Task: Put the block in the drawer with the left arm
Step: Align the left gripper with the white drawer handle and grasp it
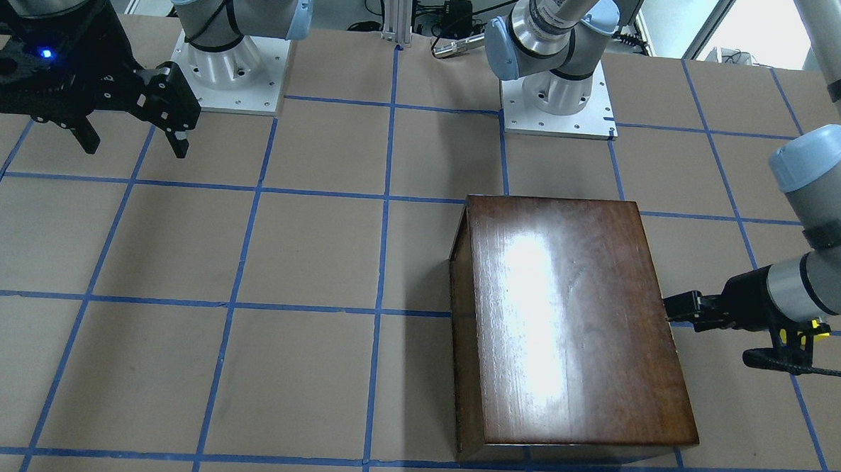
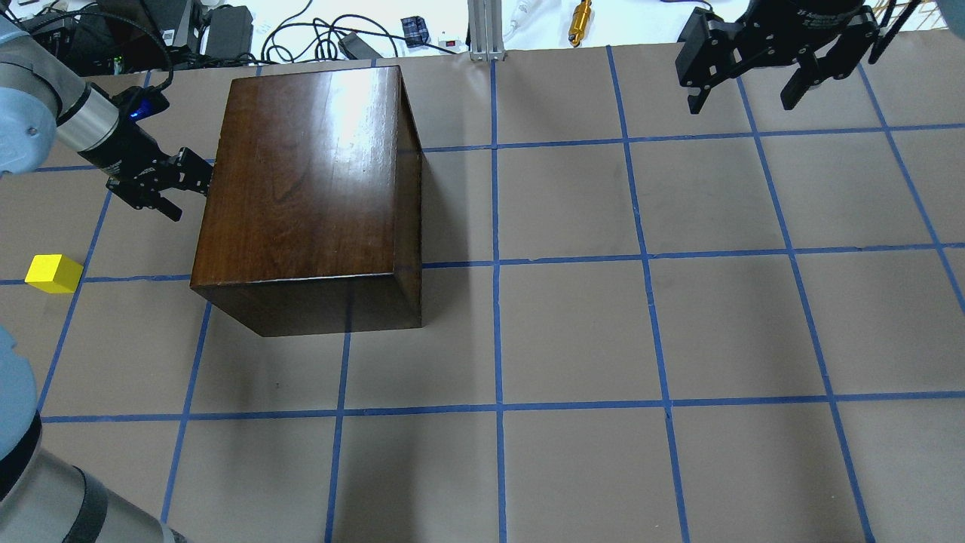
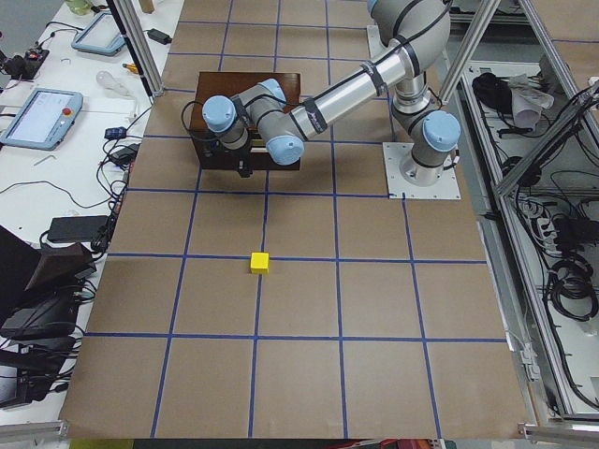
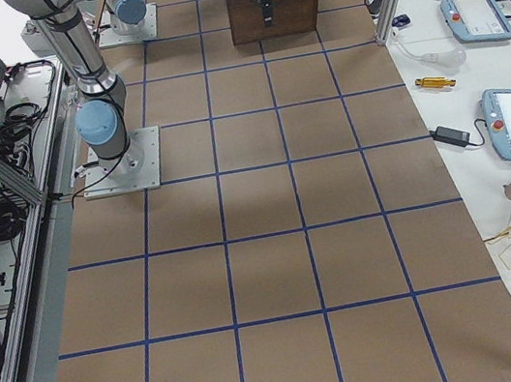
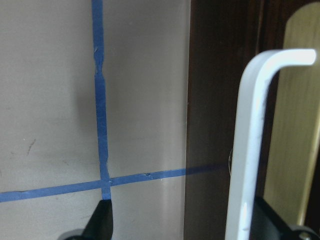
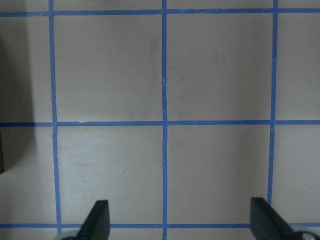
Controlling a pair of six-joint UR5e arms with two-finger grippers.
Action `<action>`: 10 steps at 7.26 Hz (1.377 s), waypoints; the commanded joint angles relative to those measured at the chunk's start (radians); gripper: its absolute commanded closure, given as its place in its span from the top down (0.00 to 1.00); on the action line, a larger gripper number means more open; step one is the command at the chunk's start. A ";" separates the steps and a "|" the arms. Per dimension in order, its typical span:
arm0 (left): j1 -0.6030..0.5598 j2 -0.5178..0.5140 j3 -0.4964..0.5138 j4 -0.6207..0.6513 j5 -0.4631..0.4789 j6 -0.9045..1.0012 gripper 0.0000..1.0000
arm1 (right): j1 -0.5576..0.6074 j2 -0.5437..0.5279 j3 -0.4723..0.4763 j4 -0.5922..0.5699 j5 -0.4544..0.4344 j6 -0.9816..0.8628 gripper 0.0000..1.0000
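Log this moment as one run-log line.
left gripper: open, at drawer handle | block: on table, apart from gripper | drawer: not pulled out | right gripper: open, over table

Left pincer [image 2: 188, 194] reaches out low, fingers spread; right pincer [image 2: 740, 105] hangs raised, fingers apart.

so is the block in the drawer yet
out: the block sits on the table, apart from the box.
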 commanded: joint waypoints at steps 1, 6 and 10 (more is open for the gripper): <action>-0.002 -0.004 0.001 0.012 0.003 0.018 0.95 | 0.000 0.000 0.000 0.000 -0.001 0.000 1.00; 0.006 -0.006 0.002 0.030 0.008 0.037 0.95 | 0.000 0.000 0.000 0.000 -0.001 0.000 1.00; 0.012 -0.006 0.013 0.030 0.040 0.040 0.96 | 0.000 0.000 0.000 0.000 -0.001 0.000 1.00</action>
